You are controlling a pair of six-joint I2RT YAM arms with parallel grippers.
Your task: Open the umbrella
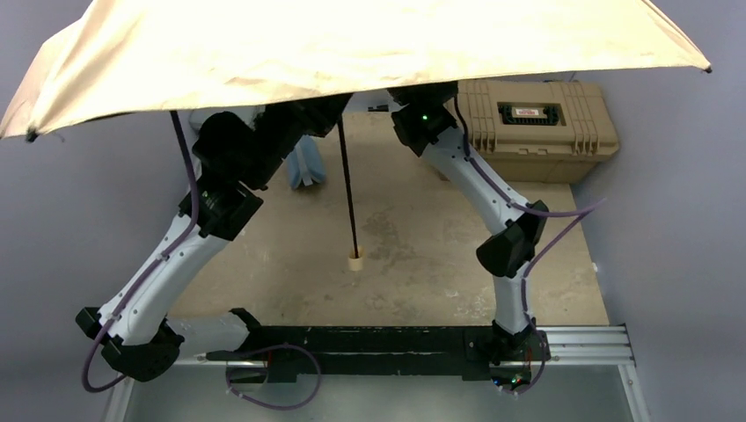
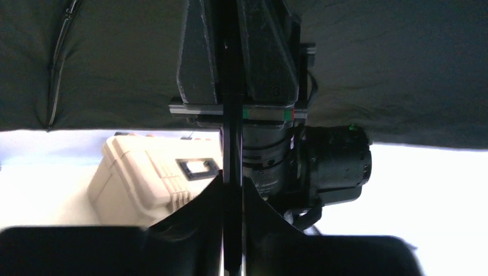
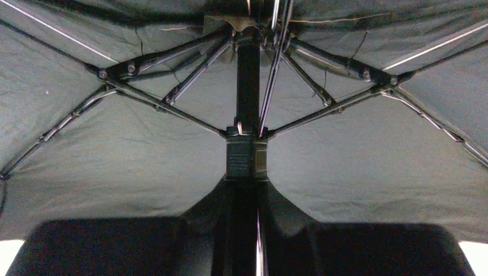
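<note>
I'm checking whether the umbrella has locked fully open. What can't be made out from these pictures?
- Top view: the umbrella hides the left gripper and right gripper; the upper edge cuts off its canopy's far part.
- Top view: the left arm partly hides the blue pouch.
- Right wrist view: whether the runner is latched cannot be told; its catch is too small.
- Left wrist view: glare washes out the toolbox label.

Beige umbrella (image 1: 352, 44), black underside; tan toolbox (image 1: 563, 141); blue pouch (image 1: 305, 167).
</note>
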